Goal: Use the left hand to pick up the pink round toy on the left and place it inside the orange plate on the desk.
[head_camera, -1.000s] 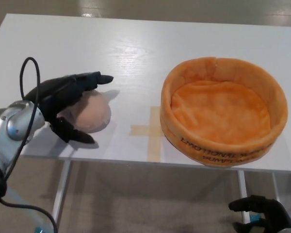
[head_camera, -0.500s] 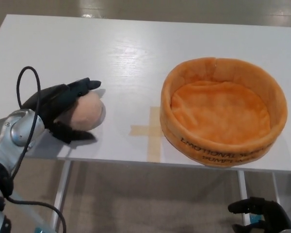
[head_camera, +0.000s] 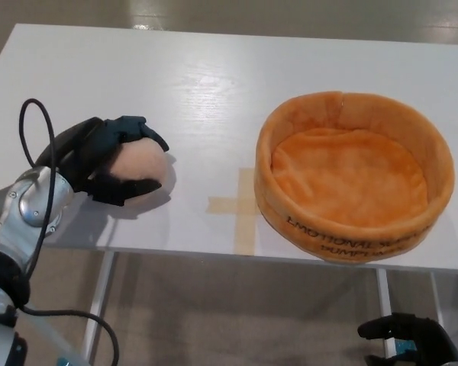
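At tabletop's left edge: left hand [head_camera: 99, 156] curled around pink round toy [head_camera: 137, 169], fingers over top, thumb below, toy apparently resting on tabletop [head_camera: 214, 76] | toy's left side hidden by hand | orange plate [head_camera: 355, 179] empty, well right, beyond tape cross [head_camera: 240, 207] | right hand [head_camera: 412, 339] low, cut off, fingers unclear.

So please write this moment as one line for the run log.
phase: grasp | left hand: shut on pink round toy, toy on white desk | orange plate: empty | right hand: idle below desk edge
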Robot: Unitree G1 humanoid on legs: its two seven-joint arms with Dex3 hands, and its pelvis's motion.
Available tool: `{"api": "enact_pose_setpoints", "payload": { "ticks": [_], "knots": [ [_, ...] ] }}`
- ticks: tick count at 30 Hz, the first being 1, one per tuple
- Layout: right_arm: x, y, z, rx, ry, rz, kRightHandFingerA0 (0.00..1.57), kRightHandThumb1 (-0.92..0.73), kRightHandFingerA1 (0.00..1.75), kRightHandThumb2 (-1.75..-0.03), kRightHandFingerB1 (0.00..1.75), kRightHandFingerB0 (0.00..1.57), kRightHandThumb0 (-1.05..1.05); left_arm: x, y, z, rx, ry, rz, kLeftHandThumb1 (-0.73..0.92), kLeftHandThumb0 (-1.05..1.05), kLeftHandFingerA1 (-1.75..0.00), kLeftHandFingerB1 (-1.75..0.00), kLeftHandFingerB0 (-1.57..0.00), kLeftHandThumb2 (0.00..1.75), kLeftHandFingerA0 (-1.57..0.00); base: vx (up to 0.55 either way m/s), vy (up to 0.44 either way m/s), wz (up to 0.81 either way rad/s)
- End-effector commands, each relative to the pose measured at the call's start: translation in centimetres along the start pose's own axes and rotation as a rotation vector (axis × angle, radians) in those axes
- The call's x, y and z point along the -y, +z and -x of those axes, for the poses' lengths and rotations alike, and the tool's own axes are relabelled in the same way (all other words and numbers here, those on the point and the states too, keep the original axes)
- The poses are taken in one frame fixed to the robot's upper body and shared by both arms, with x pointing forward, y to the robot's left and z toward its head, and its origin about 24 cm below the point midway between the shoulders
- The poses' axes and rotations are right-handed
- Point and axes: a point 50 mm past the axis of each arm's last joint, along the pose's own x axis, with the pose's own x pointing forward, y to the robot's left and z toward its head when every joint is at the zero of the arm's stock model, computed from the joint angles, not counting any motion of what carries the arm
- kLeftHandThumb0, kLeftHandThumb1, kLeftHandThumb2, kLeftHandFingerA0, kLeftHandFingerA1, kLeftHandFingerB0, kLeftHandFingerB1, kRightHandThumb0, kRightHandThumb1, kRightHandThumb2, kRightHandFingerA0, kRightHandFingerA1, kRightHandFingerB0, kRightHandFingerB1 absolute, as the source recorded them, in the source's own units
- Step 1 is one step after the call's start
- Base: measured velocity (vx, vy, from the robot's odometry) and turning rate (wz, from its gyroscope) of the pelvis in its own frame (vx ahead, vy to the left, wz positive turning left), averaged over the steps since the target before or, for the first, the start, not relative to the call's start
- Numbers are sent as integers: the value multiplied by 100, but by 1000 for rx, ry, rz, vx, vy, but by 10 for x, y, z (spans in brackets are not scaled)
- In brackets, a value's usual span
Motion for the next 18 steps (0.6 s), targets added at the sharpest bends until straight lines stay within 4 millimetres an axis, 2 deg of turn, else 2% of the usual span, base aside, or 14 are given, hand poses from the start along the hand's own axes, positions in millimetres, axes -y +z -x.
{"api": "enact_pose_setpoints", "payload": {
  "ticks": [1, 2, 3, 4, 6, 9, 12, 13, 14, 15, 16, 17, 18],
  "knots": [
    [-3, -3, 1, -8, 15, 1, 69, -56, 90, -60, 78, 67, -13, 5, -6, 4, -22, -20, 5, 84, -24, -118, -81, -79, 66, -93, 0, 0, 0],
    [-3, -4, 2, -12, 20, -5, 67, -56, 89, -60, 78, 66, -13, 1, -4, 3, -9, -5, 9, 83, -24, -126, -78, -77, 64, -92, 0, 0, 0],
    [-4, -5, 2, -13, 21, -5, 67, -56, 89, -60, 78, 66, -13, 0, -4, 3, -7, -2, 10, 83, -24, -126, -78, -77, 64, -92, 0, 0, 0],
    [-3, -4, 2, -12, 19, -1, 68, -56, 88, -59, 78, 68, -13, -5, -1, 1, 7, 13, 28, 81, -21, -136, -81, -80, 66, -92, 0, 0, 0],
    [-3, -4, 1, -11, 15, 5, 70, -56, 89, -59, 76, 66, -12, -14, 4, -2, 29, 41, 49, 78, -22, -142, -82, -83, 67, -95, 0, 0, 0],
    [-1, -3, 1, -14, 11, 14, 69, -57, 88, -58, 76, 66, -13, -25, 13, -6, 61, 75, 56, 82, -23, -142, -78, -81, 64, -94, 0, 0, 0],
    [-2, -5, 2, -16, 12, 9, 70, -58, 90, -57, 76, 66, -11, -34, 23, -13, 84, 92, 55, 80, -24, -147, -80, -80, 68, -89, 0, 0, 0],
    [-3, -6, 2, -18, 15, 9, 66, -58, 87, -58, 77, 67, -12, -37, 28, -14, 108, 101, 49, 77, -21, -138, -84, -83, 71, -88, 0, 0, 0],
    [-4, -7, 3, -21, 18, 9, 66, -58, 87, -58, 77, 67, -12, -40, 33, -15, 139, 113, 41, 77, -21, -138, -84, -83, 71, -88, 0, 0, 0],
    [-5, -7, 2, -20, 17, 11, 73, -56, 93, -59, 78, 67, -12, -44, 40, -18, 153, 113, 20, 80, -27, -114, -80, -82, 63, -82, 0, 0, 0],
    [-6, -6, 2, -18, 14, 13, 73, -56, 93, -59, 78, 67, -12, -48, 48, -22, 164, 110, -5, 80, -27, -114, -80, -82, 63, -82, 0, 0, 0],
    [-5, -4, 2, -13, 15, 13, 76, -56, 99, -59, 79, 69, -12, -52, 57, -27, 183, 114, -16, 80, -26, -112, -66, -85, 64, -90, 0, 0, 0],
    [-5, -3, 1, -11, 17, 13, 76, -56, 99, -59, 79, 69, -12, -54, 63, -29, 196, 117, -20, 80, -26, -112, -66, -85, 64, -90, 0, 0, 0]
  ]
}}
